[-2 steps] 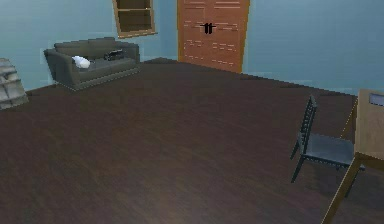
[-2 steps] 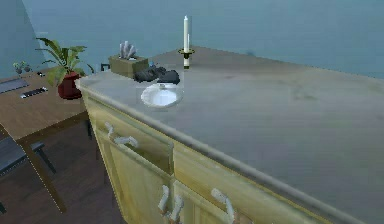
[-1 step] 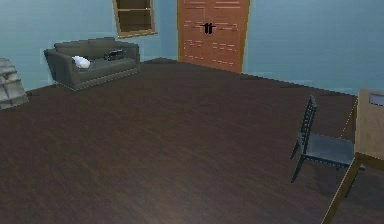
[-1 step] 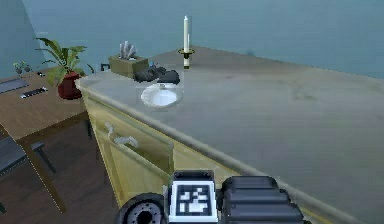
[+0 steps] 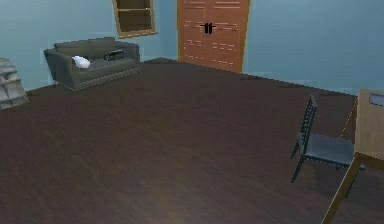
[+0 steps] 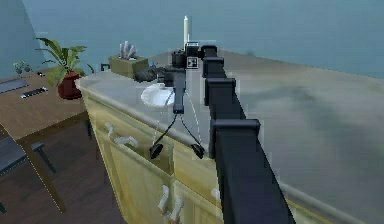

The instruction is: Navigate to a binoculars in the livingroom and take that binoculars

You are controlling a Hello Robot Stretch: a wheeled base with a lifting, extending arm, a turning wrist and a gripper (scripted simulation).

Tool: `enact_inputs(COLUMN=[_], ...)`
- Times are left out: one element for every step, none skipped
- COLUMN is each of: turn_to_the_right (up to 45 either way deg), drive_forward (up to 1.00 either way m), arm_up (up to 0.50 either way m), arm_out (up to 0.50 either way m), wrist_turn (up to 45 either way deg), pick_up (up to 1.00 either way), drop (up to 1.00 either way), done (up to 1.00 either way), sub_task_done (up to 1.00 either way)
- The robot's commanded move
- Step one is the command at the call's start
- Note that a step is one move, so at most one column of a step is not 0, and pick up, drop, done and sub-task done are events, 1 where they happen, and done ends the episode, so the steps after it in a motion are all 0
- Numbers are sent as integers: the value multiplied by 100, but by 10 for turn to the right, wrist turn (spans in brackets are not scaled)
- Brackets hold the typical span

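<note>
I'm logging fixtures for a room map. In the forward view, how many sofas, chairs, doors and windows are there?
Sofa: 1
Chair: 1
Double door: 1
Window: 1
Total: 4

Countertop [image 6: 300,110] with box [image 6: 129,66], plate [image 6: 157,95], candle [image 6: 186,30]

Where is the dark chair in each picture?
Forward view: the dark chair stands at the right, beside the wooden table.
Arm side view: the dark chair pokes in at the lower left edge, beside the wooden table.
Shared landmark: the wooden table.
</note>
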Motion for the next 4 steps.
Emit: enact_inputs(turn_to_the_right=[0, 0, 0, 0], drive_forward=[0, 0, 0, 0], arm_up=[0, 0, 0, 0], arm_out=[0, 0, 0, 0], wrist_turn=[450, 450, 450, 240], pick_up=[0, 0, 0, 0], drop=[0, 0, 0, 0], done=[0, 0, 0, 0], sub_task_done=[0, 0, 0, 0])
